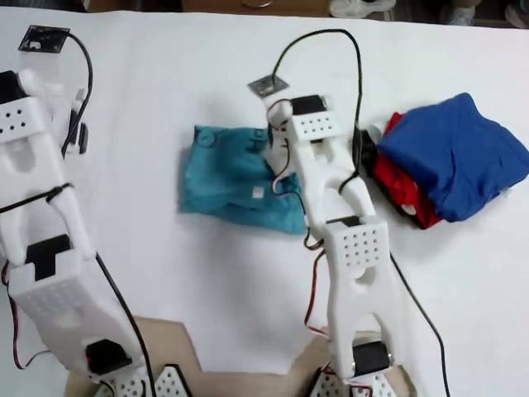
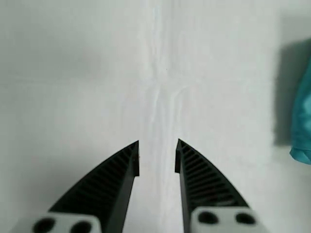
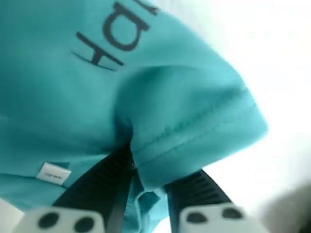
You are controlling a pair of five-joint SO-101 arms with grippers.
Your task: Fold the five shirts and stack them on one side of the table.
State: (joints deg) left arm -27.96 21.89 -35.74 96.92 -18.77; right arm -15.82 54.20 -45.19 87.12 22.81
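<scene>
My right gripper (image 3: 163,162) is clamped on a fold of the teal shirt (image 1: 231,178), which lies mid-tabletop (image 1: 165,83) and looks only half folded. The blue shirt (image 1: 455,153) sits stacked on the red shirt (image 1: 397,186) at the right (others may hide beneath). My left gripper (image 2: 157,153) hangs apart, holding nothing.

Bright, even light; soft shadows; mild glare.

Under blue shirt (image 1: 459,153), red shirt (image 1: 395,184) mostly buried; layers beneath uncountable. Behind right arm (image 1: 331,165), one edge of teal shirt (image 1: 227,178) hidden; its print cut off in right wrist view. Tips of right end effector (image 3: 148,167) lost in teal fold.
</scene>
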